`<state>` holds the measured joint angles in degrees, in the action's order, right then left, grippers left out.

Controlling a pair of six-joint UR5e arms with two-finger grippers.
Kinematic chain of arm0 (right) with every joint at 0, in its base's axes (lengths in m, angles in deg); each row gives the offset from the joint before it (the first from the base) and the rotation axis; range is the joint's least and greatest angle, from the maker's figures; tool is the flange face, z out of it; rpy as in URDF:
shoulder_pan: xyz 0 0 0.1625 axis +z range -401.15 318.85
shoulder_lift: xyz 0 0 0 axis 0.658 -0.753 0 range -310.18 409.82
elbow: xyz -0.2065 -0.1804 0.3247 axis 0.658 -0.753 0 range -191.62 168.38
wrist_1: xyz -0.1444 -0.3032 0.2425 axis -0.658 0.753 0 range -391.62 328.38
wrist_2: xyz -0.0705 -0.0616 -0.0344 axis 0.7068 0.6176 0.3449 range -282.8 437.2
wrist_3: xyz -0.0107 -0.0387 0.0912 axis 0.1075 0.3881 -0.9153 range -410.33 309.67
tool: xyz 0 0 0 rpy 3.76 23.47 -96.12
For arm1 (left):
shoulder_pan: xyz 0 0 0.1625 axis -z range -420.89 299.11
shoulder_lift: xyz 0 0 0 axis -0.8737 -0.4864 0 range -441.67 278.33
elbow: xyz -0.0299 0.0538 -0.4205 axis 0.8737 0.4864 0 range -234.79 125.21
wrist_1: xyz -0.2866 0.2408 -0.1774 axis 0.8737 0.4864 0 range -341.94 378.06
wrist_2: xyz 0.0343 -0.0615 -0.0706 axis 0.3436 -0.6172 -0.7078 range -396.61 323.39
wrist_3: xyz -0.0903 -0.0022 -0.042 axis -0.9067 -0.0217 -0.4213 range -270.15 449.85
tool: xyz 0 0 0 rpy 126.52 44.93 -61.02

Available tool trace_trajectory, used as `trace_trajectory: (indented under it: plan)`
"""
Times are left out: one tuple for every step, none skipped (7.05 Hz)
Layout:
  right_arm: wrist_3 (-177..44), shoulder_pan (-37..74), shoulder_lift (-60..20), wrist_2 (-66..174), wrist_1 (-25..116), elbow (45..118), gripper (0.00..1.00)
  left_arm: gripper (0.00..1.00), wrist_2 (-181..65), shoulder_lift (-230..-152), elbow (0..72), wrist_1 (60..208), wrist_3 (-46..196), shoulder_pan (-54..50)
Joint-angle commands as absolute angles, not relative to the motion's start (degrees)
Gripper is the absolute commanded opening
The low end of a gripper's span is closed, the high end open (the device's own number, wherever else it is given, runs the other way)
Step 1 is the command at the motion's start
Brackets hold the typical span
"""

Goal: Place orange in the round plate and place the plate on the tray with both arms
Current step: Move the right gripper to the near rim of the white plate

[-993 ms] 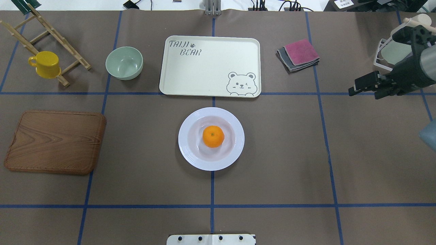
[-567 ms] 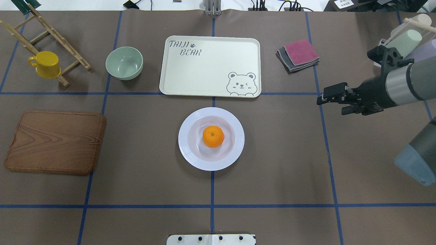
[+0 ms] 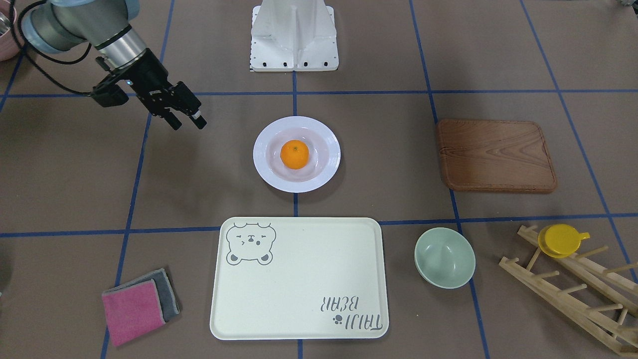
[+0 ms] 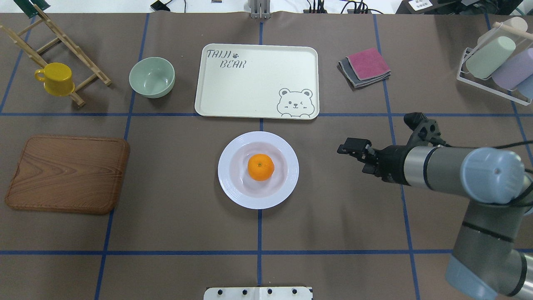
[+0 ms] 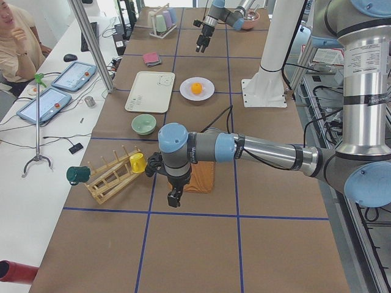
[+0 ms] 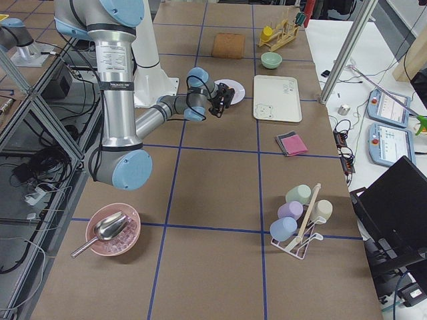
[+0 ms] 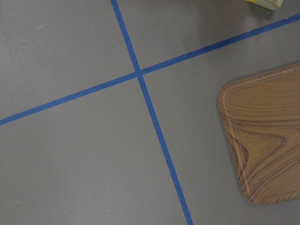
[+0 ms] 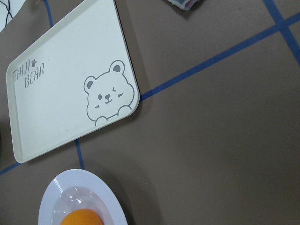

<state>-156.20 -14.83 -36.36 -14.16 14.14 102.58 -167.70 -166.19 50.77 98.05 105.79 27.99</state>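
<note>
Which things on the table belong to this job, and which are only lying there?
Job: orange, plate, tray, right gripper.

Lying about: green bowl, yellow cup, wooden board, wooden rack, cloths, pastel cups.

The right arm (image 4: 433,171) and left arm (image 5: 269,152) are both rocking silver-grey tubes with light-blue joint caps, the right one trailing a black cable (image 4: 499,146) and wearing a chunky black right gripper (image 3: 188,123).
</note>
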Motion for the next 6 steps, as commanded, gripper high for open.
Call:
trace_trajectory:
  plan:
    - [-167.3,-24.8,-32.2,-0.6,13.8,99.3,0.99,0.99,-167.7,-165.9,50.7,98.0,105.8,28.1]
    - [-169.1,-26.6,-27.5,2.5,13.9,94.7,0.98,0.99,-167.7,-165.9,50.7,98.0,105.8,28.1]
    - [-170.7,-27.3,-24.9,2.8,13.8,92.5,0.96,0.99,-167.7,-165.8,50.7,98.0,105.8,28.0]
    - [-172.6,-27.8,-23.4,3.7,13.9,91.9,0.90,0.99,-167.7,-165.8,50.6,98.0,105.8,28.0]
    - [-172.8,-28.0,-22.3,3.8,14.0,90.8,0.87,0.99,-167.7,-165.8,50.6,98.0,105.8,28.1]
    - [-172.8,-28.1,-20.8,3.9,14.2,89.4,0.86,0.99,-167.7,-165.8,50.6,98.0,105.8,28.1]
